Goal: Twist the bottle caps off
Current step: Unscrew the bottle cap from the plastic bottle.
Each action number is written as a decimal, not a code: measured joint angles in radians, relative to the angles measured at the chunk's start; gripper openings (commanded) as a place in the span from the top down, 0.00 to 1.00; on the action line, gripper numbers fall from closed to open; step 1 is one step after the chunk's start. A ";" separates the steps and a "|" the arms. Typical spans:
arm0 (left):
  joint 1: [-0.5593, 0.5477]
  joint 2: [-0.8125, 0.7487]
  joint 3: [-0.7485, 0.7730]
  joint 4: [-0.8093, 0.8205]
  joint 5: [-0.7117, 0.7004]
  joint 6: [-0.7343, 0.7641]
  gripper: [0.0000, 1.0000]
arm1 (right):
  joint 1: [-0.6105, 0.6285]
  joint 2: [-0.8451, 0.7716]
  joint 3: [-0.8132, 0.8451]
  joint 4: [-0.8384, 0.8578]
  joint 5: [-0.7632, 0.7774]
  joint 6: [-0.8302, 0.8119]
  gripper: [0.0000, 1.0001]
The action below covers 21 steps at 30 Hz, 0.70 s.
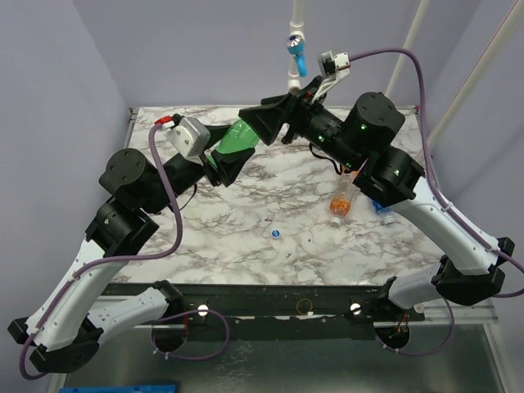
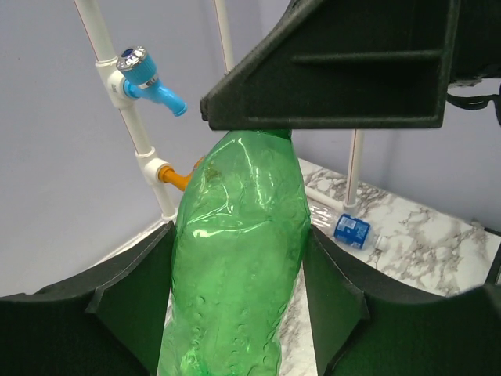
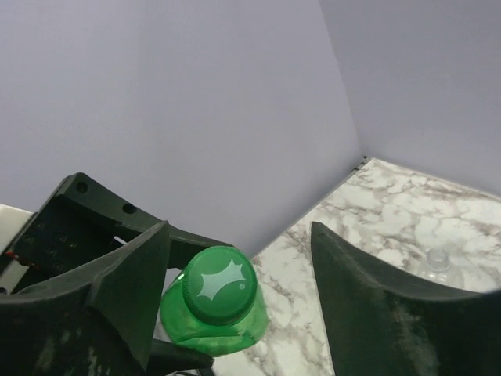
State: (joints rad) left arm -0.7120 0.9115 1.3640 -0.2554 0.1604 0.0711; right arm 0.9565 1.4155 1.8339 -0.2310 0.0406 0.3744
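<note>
Only via right wrist: green cap (image 3: 220, 283)

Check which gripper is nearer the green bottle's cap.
Right. The right gripper straddles the green round plastic cap, jaws open; the left gripper clamps the green plastic bottle further down its body.

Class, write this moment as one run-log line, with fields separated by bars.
left gripper: shut on green bottle | right gripper: open, around cap | cap: on bottle
</note>
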 measured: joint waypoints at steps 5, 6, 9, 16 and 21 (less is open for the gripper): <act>0.003 -0.016 -0.026 0.016 0.005 -0.033 0.99 | 0.000 0.029 -0.001 0.082 -0.013 0.019 0.84; 0.004 -0.018 -0.031 0.014 0.005 -0.035 0.86 | 0.000 0.037 0.000 0.097 -0.013 0.026 0.88; 0.012 -0.027 -0.047 0.019 -0.004 -0.051 0.17 | -0.001 0.055 0.005 0.109 -0.015 0.034 0.99; 0.010 -0.028 -0.087 0.032 -0.010 -0.138 0.03 | 0.000 0.106 0.074 0.071 -0.092 -0.013 1.00; 0.010 -0.007 -0.087 -0.006 0.026 -0.169 0.22 | 0.000 0.131 0.116 0.016 -0.152 -0.073 1.00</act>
State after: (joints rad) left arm -0.7021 0.9047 1.2770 -0.2611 0.1860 -0.0978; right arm 0.9565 1.5467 1.9495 -0.2153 -0.1116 0.3012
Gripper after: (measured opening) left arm 0.939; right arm 0.330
